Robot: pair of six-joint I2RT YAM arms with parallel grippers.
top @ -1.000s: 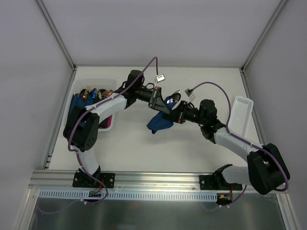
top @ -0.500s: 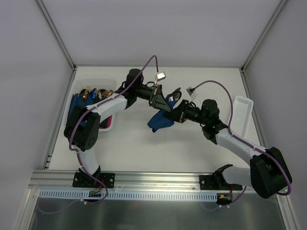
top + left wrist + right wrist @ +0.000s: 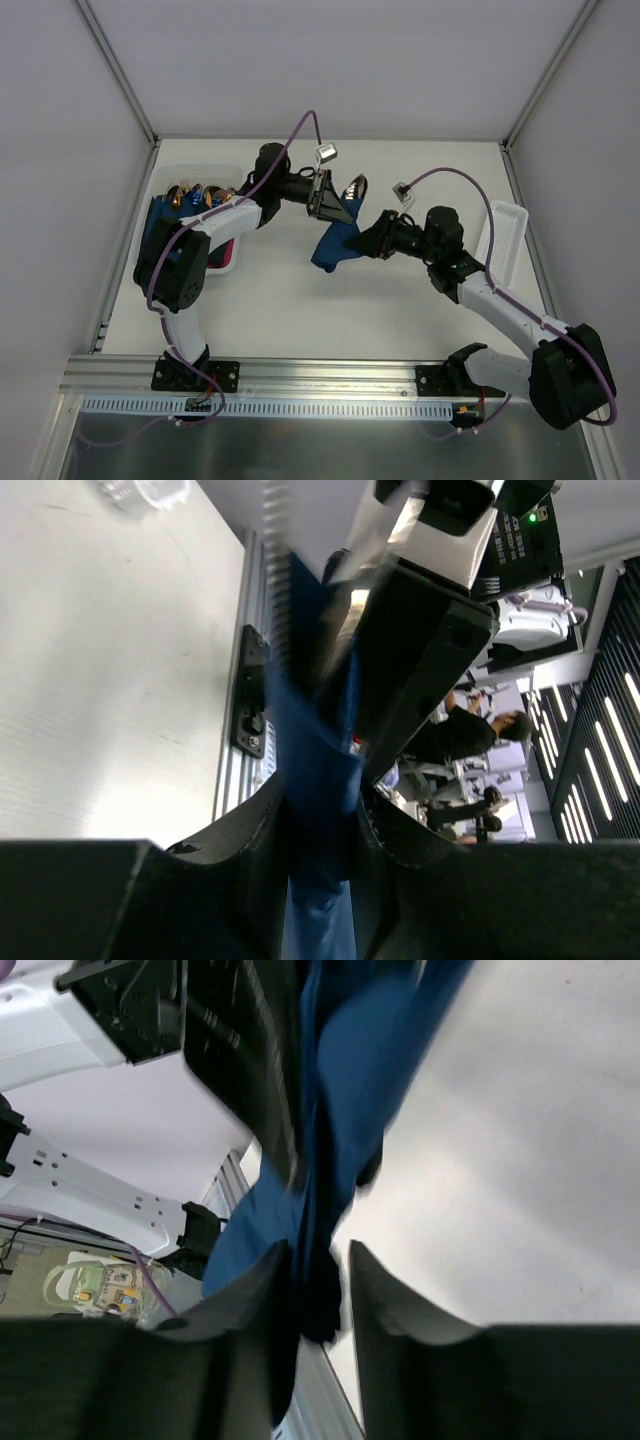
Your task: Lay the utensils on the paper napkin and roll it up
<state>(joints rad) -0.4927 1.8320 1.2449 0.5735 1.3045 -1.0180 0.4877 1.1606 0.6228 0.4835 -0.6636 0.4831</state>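
The navy paper napkin (image 3: pixel 335 248) hangs crumpled above the table between the two grippers. My left gripper (image 3: pixel 338 212) is shut on its upper part; in the left wrist view the blue paper (image 3: pixel 310 740) is pinched between the jaws (image 3: pixel 320 800). A silver-grey spoon head (image 3: pixel 355 187) of the utensils sticks out of the napkin's top. My right gripper (image 3: pixel 370 240) is just right of the napkin. In the right wrist view its jaws (image 3: pixel 318 1270) stand apart, and the napkin (image 3: pixel 340 1090) hangs between them against the left finger (image 3: pixel 265 1290).
A white bin (image 3: pixel 170 180) at the left holds dark blue bundles with copper-gold tips (image 3: pixel 190 198) and something pink (image 3: pixel 226 256). A white perforated tray (image 3: pixel 503 240) lies at the right edge. Grey walls enclose the table.
My left gripper has shifted only a little with the napkin and spoon. My right gripper has barely moved, and its jaws are now opening at the napkin.
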